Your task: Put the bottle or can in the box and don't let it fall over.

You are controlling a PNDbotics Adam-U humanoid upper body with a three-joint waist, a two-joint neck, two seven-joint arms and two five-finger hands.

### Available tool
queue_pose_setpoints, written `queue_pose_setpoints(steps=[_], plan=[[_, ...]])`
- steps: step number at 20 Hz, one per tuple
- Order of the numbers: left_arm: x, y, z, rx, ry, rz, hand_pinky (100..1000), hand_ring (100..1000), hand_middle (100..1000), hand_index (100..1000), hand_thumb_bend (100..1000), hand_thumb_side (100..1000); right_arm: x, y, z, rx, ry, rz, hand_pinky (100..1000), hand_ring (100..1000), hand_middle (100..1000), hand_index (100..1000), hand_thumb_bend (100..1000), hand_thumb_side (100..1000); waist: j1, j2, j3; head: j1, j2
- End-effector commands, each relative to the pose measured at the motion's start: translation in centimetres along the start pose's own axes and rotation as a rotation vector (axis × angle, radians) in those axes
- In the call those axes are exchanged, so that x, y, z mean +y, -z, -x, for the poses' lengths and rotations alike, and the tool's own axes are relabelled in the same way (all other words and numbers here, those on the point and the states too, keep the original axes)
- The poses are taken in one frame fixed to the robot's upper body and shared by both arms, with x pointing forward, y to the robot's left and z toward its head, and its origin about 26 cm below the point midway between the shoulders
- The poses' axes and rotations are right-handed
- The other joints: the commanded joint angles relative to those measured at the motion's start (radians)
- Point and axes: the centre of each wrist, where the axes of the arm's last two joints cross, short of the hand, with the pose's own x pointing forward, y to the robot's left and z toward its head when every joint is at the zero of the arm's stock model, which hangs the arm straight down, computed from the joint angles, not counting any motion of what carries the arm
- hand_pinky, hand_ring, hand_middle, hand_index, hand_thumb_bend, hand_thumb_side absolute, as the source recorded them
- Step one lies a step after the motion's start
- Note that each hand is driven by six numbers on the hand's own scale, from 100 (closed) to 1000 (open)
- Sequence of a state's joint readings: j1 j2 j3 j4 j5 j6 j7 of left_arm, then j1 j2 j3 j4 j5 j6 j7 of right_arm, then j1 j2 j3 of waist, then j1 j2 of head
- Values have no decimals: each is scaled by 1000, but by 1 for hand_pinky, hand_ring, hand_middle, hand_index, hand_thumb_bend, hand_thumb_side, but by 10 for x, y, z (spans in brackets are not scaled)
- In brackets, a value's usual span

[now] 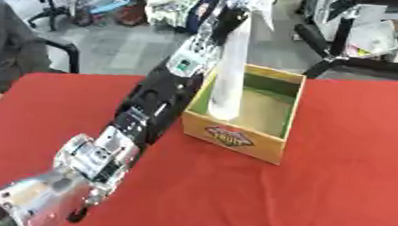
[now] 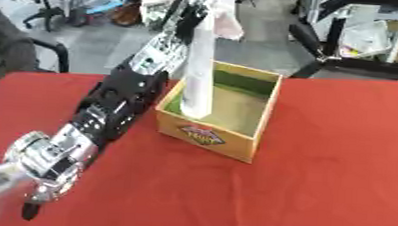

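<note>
Left arm extends diagonally from lower left toward box point(image 1: 267, 140) on red worktop point(image 1: 337, 195). Left hand point(image 1: 229, 18) at top of tall pale bottle point(image 1: 229, 72); fingers appear wrapped round its upper part, blurred. Bottle upright, base held over box at near-left corner. Box open-topped, label on front wall.
</note>
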State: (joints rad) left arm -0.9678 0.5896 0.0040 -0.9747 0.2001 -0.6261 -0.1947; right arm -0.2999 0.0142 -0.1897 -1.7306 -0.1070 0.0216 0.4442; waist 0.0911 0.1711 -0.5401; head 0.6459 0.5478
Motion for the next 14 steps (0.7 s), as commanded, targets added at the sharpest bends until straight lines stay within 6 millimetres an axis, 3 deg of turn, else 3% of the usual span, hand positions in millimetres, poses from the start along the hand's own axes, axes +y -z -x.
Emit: queue_pose_setpoints(steps=[1,4,14], plan=[[20,-1,-3,-1,62,13,768,100,1000,1000,430,972,0,5,-11,-33,-27,-10,820,1000,1000,960,100,728,-5,-11,5,2,-14],[25,-13,4,55,71,50,780,100,1000,1000,468,1000,-2,4,-10,-30,-33,-5,819,1000,1000,960,100,725,-7,-11,13,-1,-14],[40,-54,25,263,202,256,807,100,1000,1000,310,1000,-6,1,-8,-22,-47,15,819,1000,1000,959,100,727,-13,-11,34,1,-15]])
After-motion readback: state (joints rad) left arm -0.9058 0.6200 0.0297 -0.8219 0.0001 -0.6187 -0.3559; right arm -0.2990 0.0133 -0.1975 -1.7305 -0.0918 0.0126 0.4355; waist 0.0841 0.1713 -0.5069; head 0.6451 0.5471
